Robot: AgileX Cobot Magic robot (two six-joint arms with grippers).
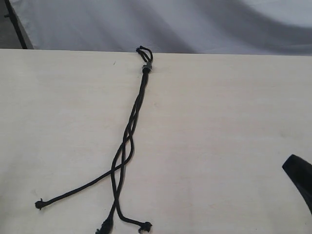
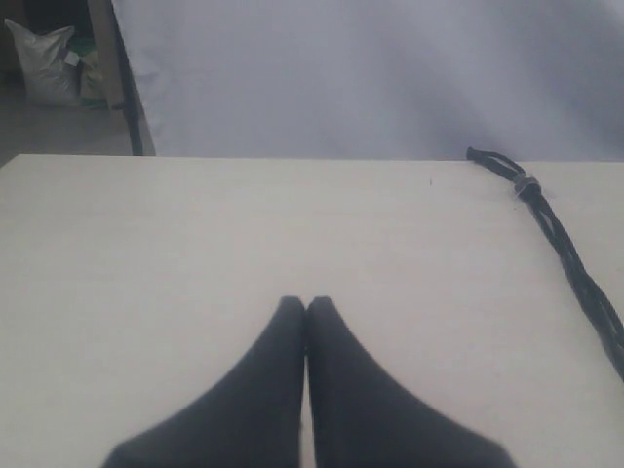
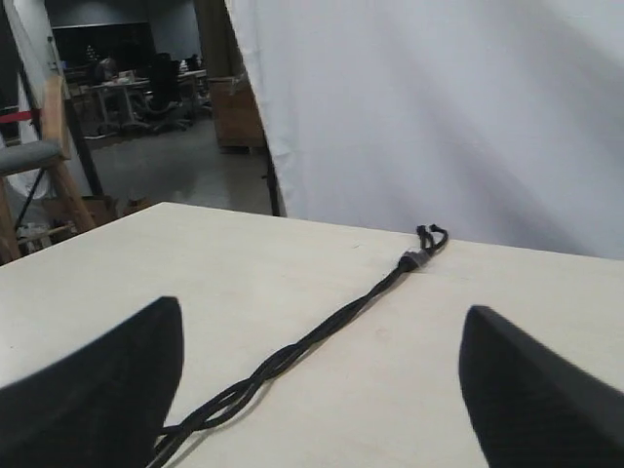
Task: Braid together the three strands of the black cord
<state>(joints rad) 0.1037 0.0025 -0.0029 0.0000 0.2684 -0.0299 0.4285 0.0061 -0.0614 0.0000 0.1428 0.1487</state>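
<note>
One black cord (image 1: 137, 105) of three strands (image 1: 73, 192); one grey band (image 1: 146, 67); apparently two end loops (image 1: 144, 50); one table (image 1: 234, 146).

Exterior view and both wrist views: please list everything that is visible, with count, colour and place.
Cord: one, black, along the table's middle, partly twisted.
Band: one, grey, at the cord's end near the curtain.
Loose strands: three, black, spreading at the cord's other end.
Table: one, pale wood, under everything.
Curtain: one, white, behind the table.
Left gripper: one, black, shut, above bare table.
Right gripper: one, black, open, at the table's right side.
</note>
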